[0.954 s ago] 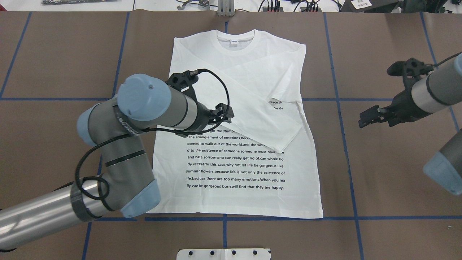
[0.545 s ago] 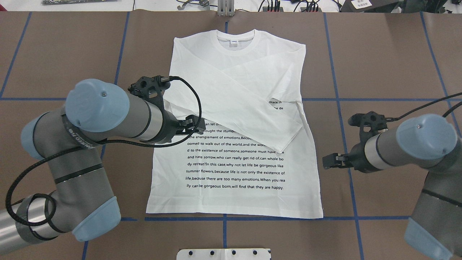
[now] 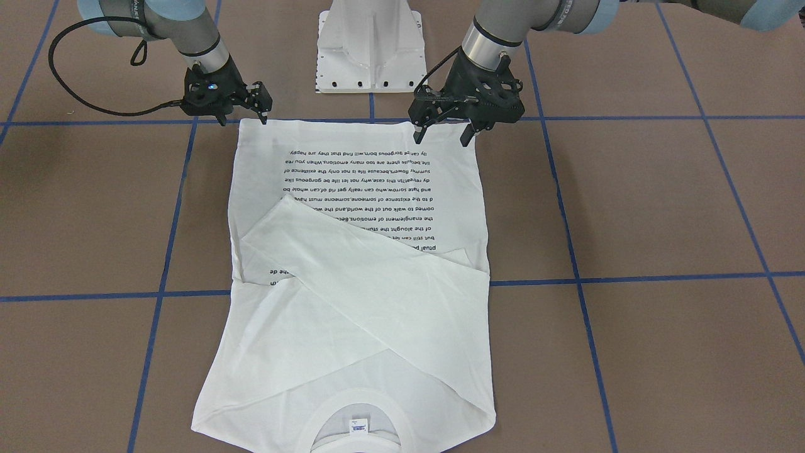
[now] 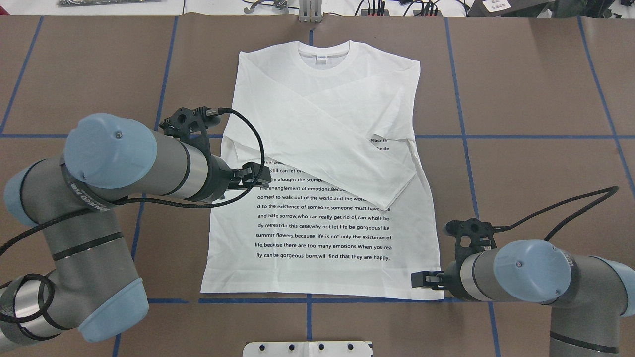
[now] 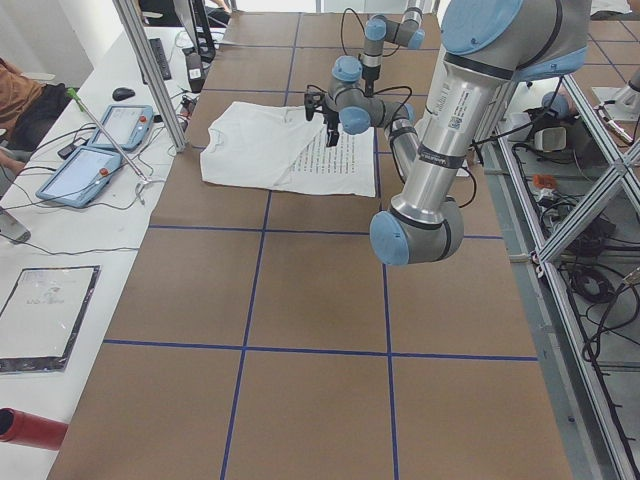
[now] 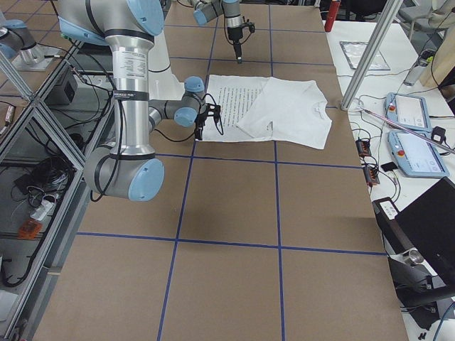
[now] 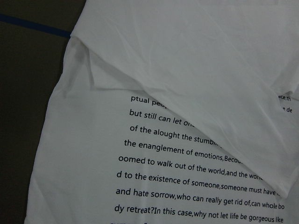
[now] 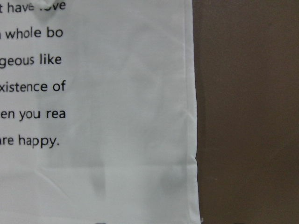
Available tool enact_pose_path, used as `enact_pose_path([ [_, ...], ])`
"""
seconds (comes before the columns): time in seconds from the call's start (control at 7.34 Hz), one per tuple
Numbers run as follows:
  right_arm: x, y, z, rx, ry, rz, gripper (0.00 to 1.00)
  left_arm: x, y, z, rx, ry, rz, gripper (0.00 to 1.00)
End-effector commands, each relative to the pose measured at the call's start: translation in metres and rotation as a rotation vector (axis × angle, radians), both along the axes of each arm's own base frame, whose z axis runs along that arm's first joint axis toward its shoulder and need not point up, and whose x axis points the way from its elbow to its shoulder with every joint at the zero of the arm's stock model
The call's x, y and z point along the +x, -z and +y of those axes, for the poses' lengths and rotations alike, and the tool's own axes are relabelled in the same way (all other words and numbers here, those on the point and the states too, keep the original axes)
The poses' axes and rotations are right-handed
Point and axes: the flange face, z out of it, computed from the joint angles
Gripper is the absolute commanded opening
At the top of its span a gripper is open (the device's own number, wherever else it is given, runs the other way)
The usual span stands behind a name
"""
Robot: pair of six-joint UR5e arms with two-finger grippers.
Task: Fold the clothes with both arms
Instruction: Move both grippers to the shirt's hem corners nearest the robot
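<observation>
While the T-shirt (image 4: 322,223) lies flat on the table (image 4: 545,74), sleeves crossed, the left gripper (image 3: 442,139) hovers spread above it; the right gripper (image 3: 243,119), also spread, hangs by a hem corner.

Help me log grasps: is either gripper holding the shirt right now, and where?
Nothing is held. The left gripper and the right gripper are both open, the left above the middle of the T-shirt and the right near its hem, with no cloth between the fingers.
</observation>
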Motion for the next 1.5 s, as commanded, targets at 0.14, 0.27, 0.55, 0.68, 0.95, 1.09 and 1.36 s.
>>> enact_pose_path([
  [0.14, -0.0135, -0.0162, 0.0115, -0.013, 0.027, 0.035, 0.89, 0.0003, -0.0004, -0.0002, -0.001, 0.0, -0.001, 0.99],
  [0.27, -0.0151, -0.0172, 0.0143, -0.014, 0.035, 0.038, 0.89, 0.0003, -0.0005, -0.0002, -0.001, 0.0, -0.001, 0.99],
  [0.55, -0.0147, -0.0141, 0.0149, -0.016, 0.038, 0.031, 0.76, -0.0007, 0.0001, -0.0006, 0.0, 0.002, 0.0, 0.99],
  [0.68, -0.0147, -0.0148, 0.0145, -0.018, 0.039, 0.032, 0.73, -0.0007, 0.0001, -0.0006, 0.0, 0.002, 0.0, 0.99],
  [0.95, -0.0153, -0.0163, 0.0145, -0.02, 0.04, 0.035, 0.67, -0.0003, -0.0013, -0.0008, -0.001, 0.002, -0.002, 0.98],
  [1.09, -0.0153, -0.0165, 0.0143, -0.02, 0.039, 0.037, 0.6, -0.0003, -0.0015, -0.0009, -0.002, 0.002, -0.004, 0.98],
  [1.36, -0.0153, -0.0165, 0.0145, -0.021, 0.04, 0.036, 0.34, 0.0002, -0.0021, -0.0011, -0.003, 0.002, -0.005, 0.98],
])
